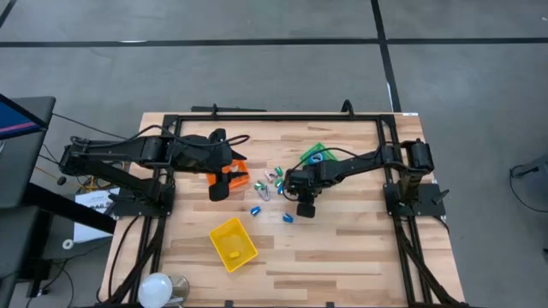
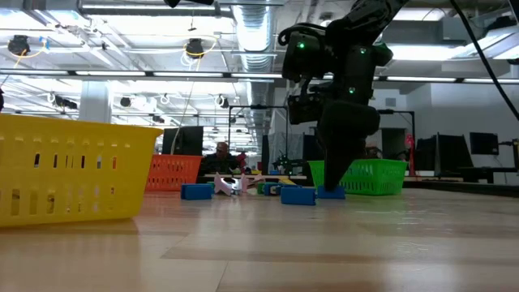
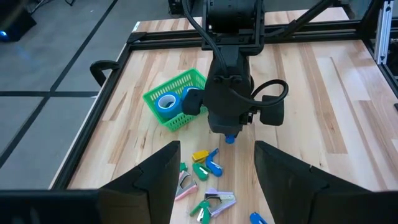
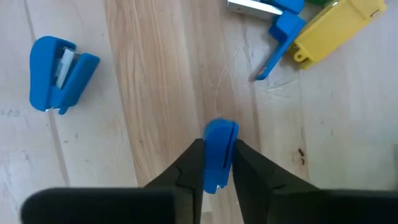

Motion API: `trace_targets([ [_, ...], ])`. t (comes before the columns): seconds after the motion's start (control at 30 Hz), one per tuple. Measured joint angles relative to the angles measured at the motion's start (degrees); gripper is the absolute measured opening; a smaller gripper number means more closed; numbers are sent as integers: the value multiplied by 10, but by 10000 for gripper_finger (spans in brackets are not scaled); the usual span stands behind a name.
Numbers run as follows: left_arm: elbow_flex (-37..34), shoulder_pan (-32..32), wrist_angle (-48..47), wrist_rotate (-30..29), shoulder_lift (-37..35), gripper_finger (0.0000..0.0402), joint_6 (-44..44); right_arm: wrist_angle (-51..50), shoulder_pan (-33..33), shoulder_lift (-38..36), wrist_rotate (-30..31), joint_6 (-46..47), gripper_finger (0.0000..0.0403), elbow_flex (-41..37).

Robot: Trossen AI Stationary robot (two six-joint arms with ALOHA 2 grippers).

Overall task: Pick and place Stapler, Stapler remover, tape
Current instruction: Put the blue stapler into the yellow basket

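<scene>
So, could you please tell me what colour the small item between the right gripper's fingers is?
Blue: the small blue plastic piece, clearest in the right wrist view.

Wooden table (image 1: 342, 248), pale planks, edged by a black frame (image 1: 274, 117). Yellow bin (image 1: 233, 243) sat near the front edge; orange bin (image 2: 173, 172) and green bin (image 3: 175, 99) farther back. White dome-shaped object (image 1: 157, 289) at the front left corner.

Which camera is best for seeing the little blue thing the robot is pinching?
The right wrist view: the small blue plastic piece sits large between the right gripper fingers, closed on it. The left wrist view shows only a blue bit under that gripper. The low view shows it at the fingertips. In the high view the arm hides it.
</scene>
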Motion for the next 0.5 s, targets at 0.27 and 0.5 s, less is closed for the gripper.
trace_targets([
  [0.27, 0, 0, 2, 0, 0, 195, 0, -8, 0, 0, -14, 0, 53, 5],
  [0.5, 0, 0, 4, 0, 0, 195, 0, -20, 2, -10, -24, -6, 54, 45],
])
